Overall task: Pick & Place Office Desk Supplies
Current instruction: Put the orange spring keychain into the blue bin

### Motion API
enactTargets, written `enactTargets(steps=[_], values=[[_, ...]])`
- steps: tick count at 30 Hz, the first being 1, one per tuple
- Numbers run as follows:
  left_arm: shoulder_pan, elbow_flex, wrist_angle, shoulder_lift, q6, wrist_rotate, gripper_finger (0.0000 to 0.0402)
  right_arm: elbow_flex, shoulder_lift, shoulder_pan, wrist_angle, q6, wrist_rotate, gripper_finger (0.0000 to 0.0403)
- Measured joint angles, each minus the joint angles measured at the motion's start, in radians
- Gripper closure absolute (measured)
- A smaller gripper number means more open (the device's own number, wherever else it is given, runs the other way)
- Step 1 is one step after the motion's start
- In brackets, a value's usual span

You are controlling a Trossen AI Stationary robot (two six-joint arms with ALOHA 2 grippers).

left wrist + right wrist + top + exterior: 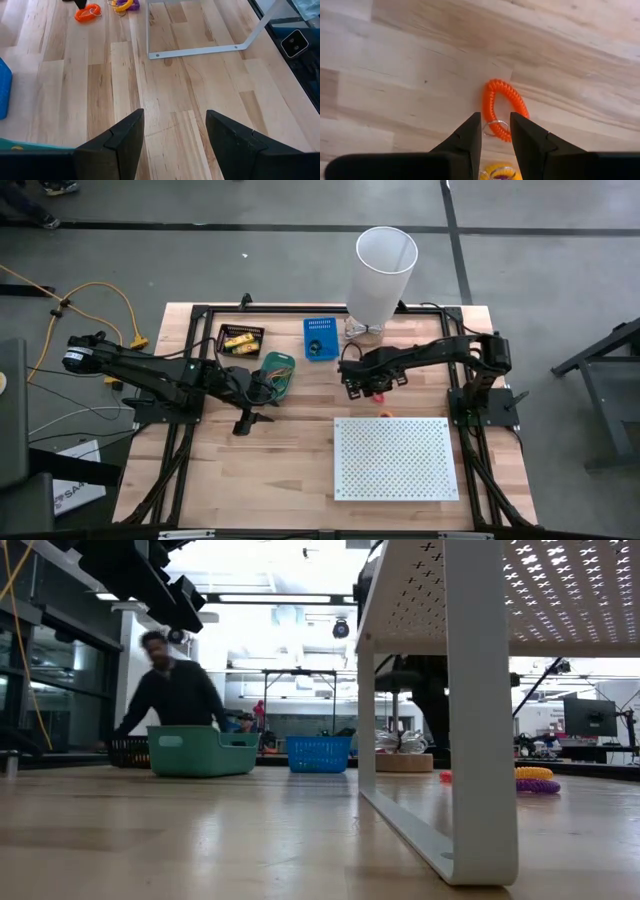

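An orange coiled loop with a small metal ring lies flat on the wood table; it also shows as the red-pink loop in the high view. My right gripper hovers over it pointing down. Its fingers are slightly apart on either side of the ring. A yellow-and-purple coil lies just beside it. My left gripper is open over bare wood near the green bin. Yellow packs lie in a black bin. My right gripper comes from above, with its fingertips beside the orange coil's metal ring. I cannot tell whether they touch it. The coil lies flat on the table.
A blue bin and the tall white tapered bin stand at the far edge. The white perforated board stands on legs at the near right. A person shows beyond the table. There is bare wood at the near left.
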Motion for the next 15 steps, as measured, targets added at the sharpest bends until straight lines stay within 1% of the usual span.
enactTargets(steps=[7, 12, 15], values=[[0.0, 0.0, 0.009, 0.0, 0.0, 0.0, 0.0195, -0.048, 0.001, 0.0, 0.035, 0.001, -0.013, 0.0311], [0.0, 0.0, 0.013, 0.0, 0.0, 0.0, 0.0195, -0.085, 0.001, 0.0, 0.119, -0.002, -0.031, 0.0311], [0.0, 0.0, 0.014, 0.0, 0.0, 0.0, 0.0195, -0.089, 0.001, 0.0, 0.138, -0.003, -0.031, 0.0311]])
